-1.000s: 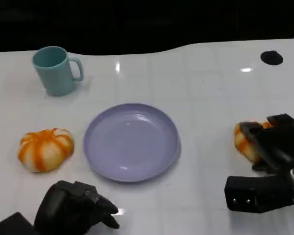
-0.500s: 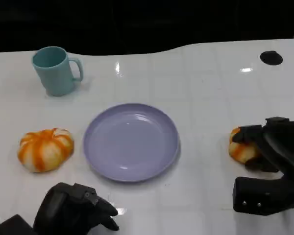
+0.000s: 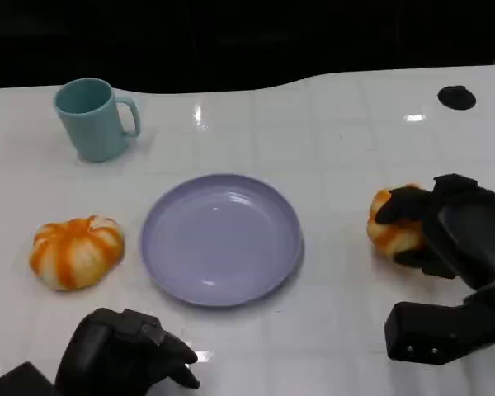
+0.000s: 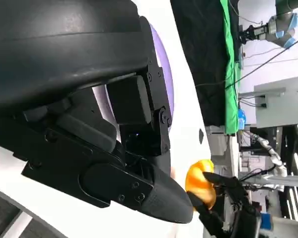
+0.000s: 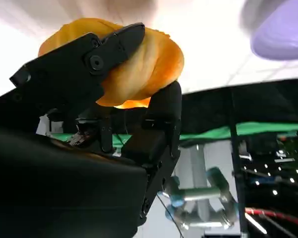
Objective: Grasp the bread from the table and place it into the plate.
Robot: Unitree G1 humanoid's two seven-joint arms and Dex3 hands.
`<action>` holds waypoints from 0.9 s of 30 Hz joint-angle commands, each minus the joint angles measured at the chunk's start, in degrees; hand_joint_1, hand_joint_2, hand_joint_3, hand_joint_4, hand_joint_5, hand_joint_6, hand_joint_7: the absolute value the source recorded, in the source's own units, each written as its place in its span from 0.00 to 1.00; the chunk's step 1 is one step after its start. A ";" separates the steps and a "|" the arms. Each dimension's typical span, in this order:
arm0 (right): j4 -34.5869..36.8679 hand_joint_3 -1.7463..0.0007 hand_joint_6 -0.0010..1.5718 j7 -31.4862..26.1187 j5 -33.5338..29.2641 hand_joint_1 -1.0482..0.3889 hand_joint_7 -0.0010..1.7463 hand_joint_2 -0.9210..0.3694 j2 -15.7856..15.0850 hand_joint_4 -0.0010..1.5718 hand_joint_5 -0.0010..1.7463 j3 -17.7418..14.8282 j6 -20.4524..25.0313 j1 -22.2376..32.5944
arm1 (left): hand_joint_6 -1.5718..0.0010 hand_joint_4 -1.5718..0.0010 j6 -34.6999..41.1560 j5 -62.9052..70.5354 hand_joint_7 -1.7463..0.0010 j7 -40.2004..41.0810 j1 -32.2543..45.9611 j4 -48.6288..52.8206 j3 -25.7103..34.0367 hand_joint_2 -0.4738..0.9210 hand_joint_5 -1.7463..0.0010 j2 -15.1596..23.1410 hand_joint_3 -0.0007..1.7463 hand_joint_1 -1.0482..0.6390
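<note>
R hand (image 3: 454,227) grips bread (image 3: 389,231); plate (image 3: 221,239) near, mug (image 3: 93,118) far.

A glossy white table (image 3: 346,132) with faint grid lines catches small bright glints of overhead light. Behind its far edge hangs a black backdrop (image 3: 231,37), and a green cloth strip (image 4: 229,64) runs beside it.

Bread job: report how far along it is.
Done: the right hand has its fingers closed around the bread, to the plate's right. In hand: carrying it to the plate, which holds nothing yet. Left: release it there. The left hand rests near the table's front edge, holding nothing.
</note>
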 commanded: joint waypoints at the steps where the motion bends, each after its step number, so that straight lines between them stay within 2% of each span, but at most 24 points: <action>1: -3.03 0.37 0.61 -1.39 2.18 0.78 0.79 0.52 -1.35 0.64 1.00 -2.03 -2.74 0.91 | 0.00 0.08 -0.11 -0.05 0.86 0.36 -0.05 -0.02 0.23 0.99 0.63 0.98 0.00 0.00; 2: -3.33 0.29 0.62 -1.49 2.58 0.79 0.78 0.58 -1.31 0.65 1.00 -2.33 -3.41 0.97 | 0.00 0.08 -0.18 -0.02 0.86 0.37 -0.07 0.06 0.22 0.99 0.63 0.97 0.00 0.00; 5: -6.06 0.21 0.65 -0.54 3.91 0.80 0.75 0.63 -1.20 0.66 1.00 -3.35 -5.04 1.82 | 0.00 0.08 -0.19 -0.01 0.86 0.48 0.24 -0.30 0.18 0.99 0.63 0.86 0.00 0.00; 11: -13.01 0.15 0.64 5.01 7.95 0.82 0.77 0.66 -0.31 0.67 1.00 -4.49 -7.62 4.13 | 0.00 0.08 -0.82 0.30 0.86 0.57 0.12 0.04 0.06 1.00 0.63 0.72 0.00 0.00; 14: -14.98 0.12 0.67 7.26 8.88 0.82 0.72 0.68 1.19 0.68 0.99 -4.25 -8.20 4.46 | 0.00 0.08 -0.15 0.18 0.86 0.60 -0.01 0.04 0.14 1.00 0.62 0.71 0.00 0.00; 18: -13.72 0.05 0.66 7.09 8.03 0.82 0.78 0.69 4.14 0.70 1.00 -3.07 -9.80 3.22 | 0.00 0.08 0.09 0.07 0.86 0.38 0.04 -0.01 0.05 0.99 0.62 0.66 0.00 0.00; 23: -13.23 0.04 0.65 7.26 7.35 0.81 0.81 0.69 5.02 0.70 1.00 -3.42 -10.18 3.03 | 0.00 0.08 0.04 0.06 0.86 0.31 0.04 0.02 0.04 0.99 0.63 0.63 0.00 0.00; 27: -6.59 0.04 0.64 5.28 5.50 0.78 0.82 0.71 10.62 0.71 1.00 0.21 -11.90 -3.01 | 0.00 0.08 0.38 0.18 0.87 0.56 0.20 -0.61 -0.16 0.99 0.63 0.43 0.00 0.00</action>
